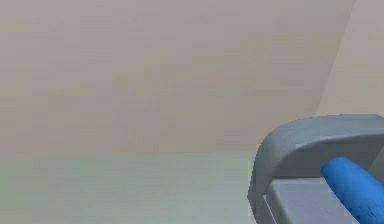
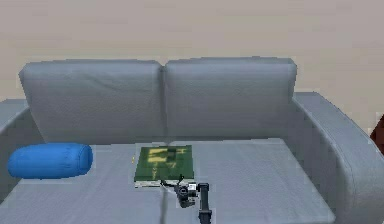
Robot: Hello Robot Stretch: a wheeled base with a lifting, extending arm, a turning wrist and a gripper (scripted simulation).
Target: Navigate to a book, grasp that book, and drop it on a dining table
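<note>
Lit softly and evenly, moderately bright. Shaded faintly along the seams of the grey sofa (image 2: 230, 100), darker where backrest meets seat and beneath the blue bolster (image 2: 50, 161).

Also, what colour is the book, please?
The book is green with pale markings; the arm side view shows it best.

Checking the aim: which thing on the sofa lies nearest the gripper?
The green book, lying flat right by the gripper; the blue cushion lies off at the arm side view's left.
</note>
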